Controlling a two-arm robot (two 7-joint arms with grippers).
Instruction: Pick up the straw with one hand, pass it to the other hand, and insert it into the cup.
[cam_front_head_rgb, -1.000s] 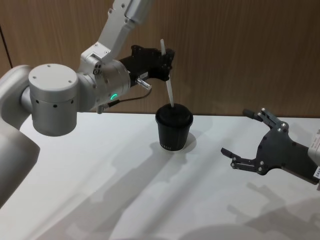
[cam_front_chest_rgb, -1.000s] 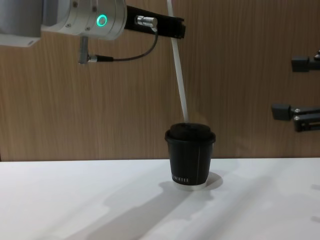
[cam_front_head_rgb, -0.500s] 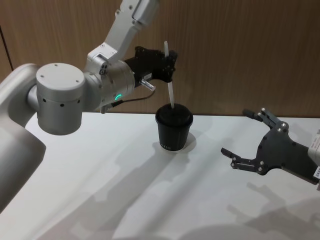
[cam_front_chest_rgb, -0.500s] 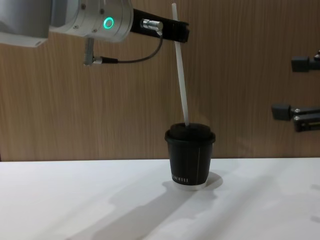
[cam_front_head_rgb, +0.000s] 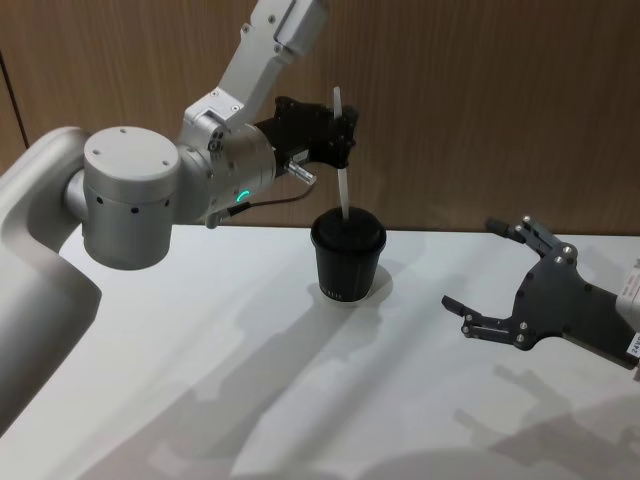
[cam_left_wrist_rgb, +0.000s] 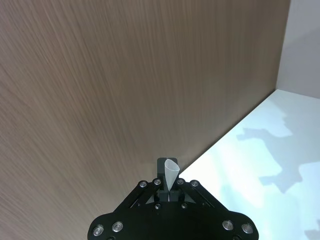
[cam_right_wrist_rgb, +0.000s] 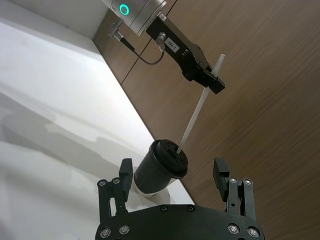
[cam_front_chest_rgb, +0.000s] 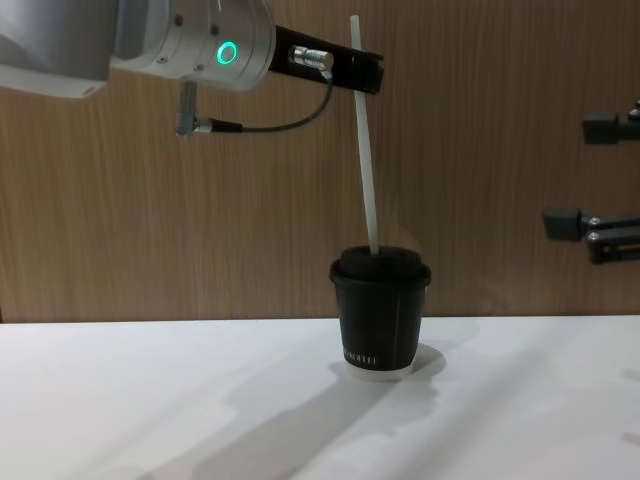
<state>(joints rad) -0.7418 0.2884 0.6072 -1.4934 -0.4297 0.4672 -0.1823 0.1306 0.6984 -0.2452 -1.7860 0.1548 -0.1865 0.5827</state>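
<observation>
The black cup (cam_front_head_rgb: 347, 262) with its domed lid stands on the white table (cam_front_head_rgb: 200, 350) near the back wall. The white straw (cam_front_head_rgb: 342, 185) rises almost upright from the lid's centre, with its lower tip at the lid opening. My left gripper (cam_front_head_rgb: 343, 135) is shut on the straw's upper part, directly above the cup. From the chest view the straw (cam_front_chest_rgb: 366, 170) leans slightly left over the cup (cam_front_chest_rgb: 379, 320), held by the left gripper (cam_front_chest_rgb: 368, 75). The left wrist view shows the straw's top end (cam_left_wrist_rgb: 171, 172) pinched between the fingers. My right gripper (cam_front_head_rgb: 470, 265) hovers open to the cup's right, empty.
A brown wood-panel wall (cam_front_head_rgb: 480, 100) runs close behind the cup. The left arm's silver wrist with its green ring light (cam_front_chest_rgb: 229, 52) and a dark cable (cam_front_chest_rgb: 270, 125) hang above the table's left half. Bare tabletop lies in front of the cup.
The left gripper has moved a little right and the straw has swung more upright. Its lower tip stays at the lid's centre, slightly lower. The right gripper has not moved.
</observation>
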